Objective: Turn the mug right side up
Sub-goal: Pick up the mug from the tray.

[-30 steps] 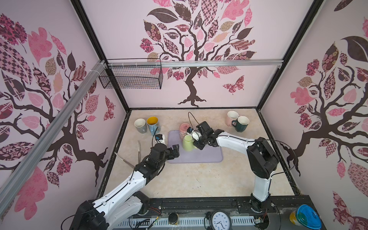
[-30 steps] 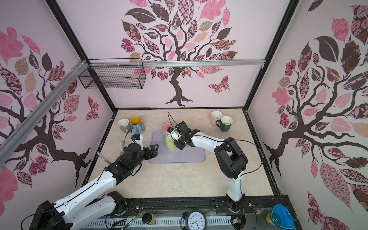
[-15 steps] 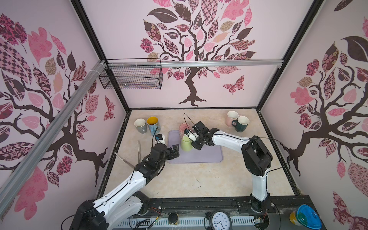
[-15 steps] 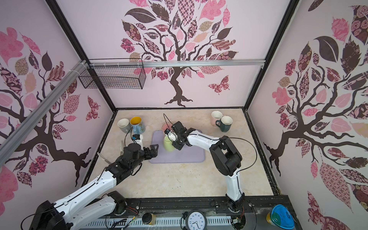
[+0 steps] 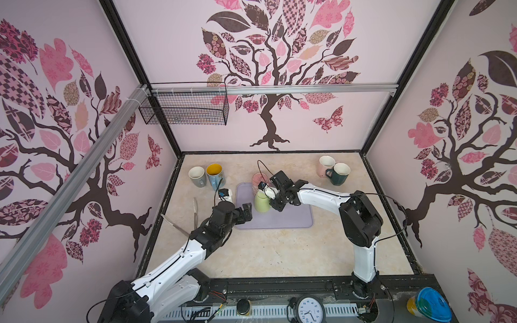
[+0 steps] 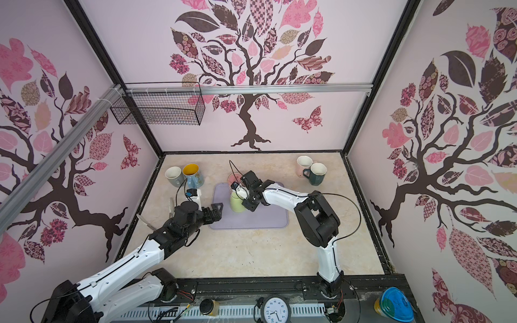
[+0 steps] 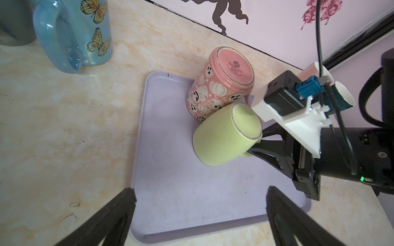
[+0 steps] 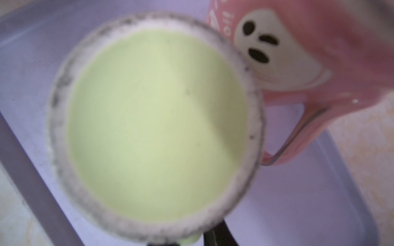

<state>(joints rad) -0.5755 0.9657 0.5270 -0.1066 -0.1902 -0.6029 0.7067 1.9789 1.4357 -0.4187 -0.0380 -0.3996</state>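
A pale green mug (image 5: 261,202) (image 6: 237,203) stands upside down on the lavender tray (image 5: 291,218) (image 7: 191,191), its base (image 8: 157,123) facing up. It leans against an upside-down pink ghost-print mug (image 7: 219,85) (image 8: 309,53). My right gripper (image 5: 274,205) (image 6: 249,205) (image 7: 259,142) reaches in from the right, its two black fingers shut on the green mug's handle. My left gripper (image 5: 246,214) (image 6: 216,211) (image 7: 198,198) hovers open over the tray's near left corner, holding nothing.
A grey mug (image 5: 197,176) and a blue butterfly mug (image 5: 214,173) stand upright at the back left. A pink-white mug (image 5: 326,165) and a dark green mug (image 5: 340,173) stand at the back right. A wire basket (image 5: 184,112) hangs on the back wall.
My right gripper has slid left up to the green mug and narrowed its jaws onto the handle. The left arm has stayed still and open.
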